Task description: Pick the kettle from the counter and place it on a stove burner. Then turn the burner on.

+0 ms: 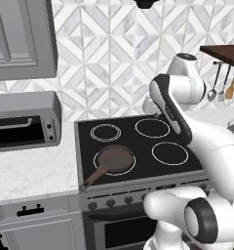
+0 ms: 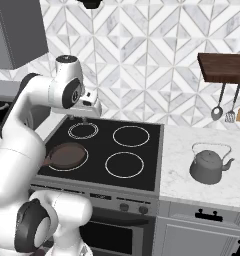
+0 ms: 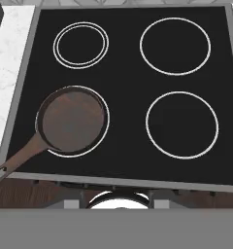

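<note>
Right base view: kettle (image 2: 210, 167) sits on the counter (image 2: 192, 190), right of the cooktop, well apart from the gripper (image 2: 78, 119) high near the cooktop's front edge. Claw state unclear, holding nothing. Kettle likely rigid, smooth, light; take the wire handle's arch.

I have the gripper (image 2: 84, 119) hanging high near the front edge of the cooktop (image 3: 123, 80). Below and beyond it lie four rings. The frying pan (image 3: 72, 120) sits on the near left ring, its handle reaching past the front edge to the left. The double ring (image 3: 81, 45) is behind the pan. The stove burner (image 3: 182, 125) lies to the right of the pan, another ring behind it. Far off to the gripper's right, the kettle (image 2: 209, 164) stands on the counter (image 2: 187, 187), well apart from the cooktop, below hanging utensils (image 2: 224, 107).
</note>
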Available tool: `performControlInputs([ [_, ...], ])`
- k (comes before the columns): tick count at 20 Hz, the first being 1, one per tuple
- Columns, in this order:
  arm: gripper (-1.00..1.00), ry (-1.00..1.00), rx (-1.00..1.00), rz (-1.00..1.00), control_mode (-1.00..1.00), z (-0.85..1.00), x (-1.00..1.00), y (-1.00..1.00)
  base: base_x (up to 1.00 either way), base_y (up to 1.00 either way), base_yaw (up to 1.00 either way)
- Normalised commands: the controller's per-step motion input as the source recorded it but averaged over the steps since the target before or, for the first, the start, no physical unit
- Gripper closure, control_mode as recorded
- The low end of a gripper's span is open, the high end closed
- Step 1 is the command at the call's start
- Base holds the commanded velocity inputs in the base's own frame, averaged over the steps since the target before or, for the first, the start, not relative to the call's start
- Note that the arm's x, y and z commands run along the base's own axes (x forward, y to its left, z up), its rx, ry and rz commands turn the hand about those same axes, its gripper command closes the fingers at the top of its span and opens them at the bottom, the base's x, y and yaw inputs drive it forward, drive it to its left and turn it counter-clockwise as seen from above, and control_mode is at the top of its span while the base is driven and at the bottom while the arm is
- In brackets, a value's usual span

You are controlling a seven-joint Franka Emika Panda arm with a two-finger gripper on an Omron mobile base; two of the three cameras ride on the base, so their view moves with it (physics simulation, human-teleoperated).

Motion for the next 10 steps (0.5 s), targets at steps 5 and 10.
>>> performControlInputs([
  [5,-1.0,-0.03,0.0,-0.04,-1.0,0.0,-0.24,-0.13,0.0,0.0,0.0],
  [10,-1.0,-0.14,0.0,-0.12,-1.0,-0.13,-0.46,-0.29,0.0,0.0,0.0],
])
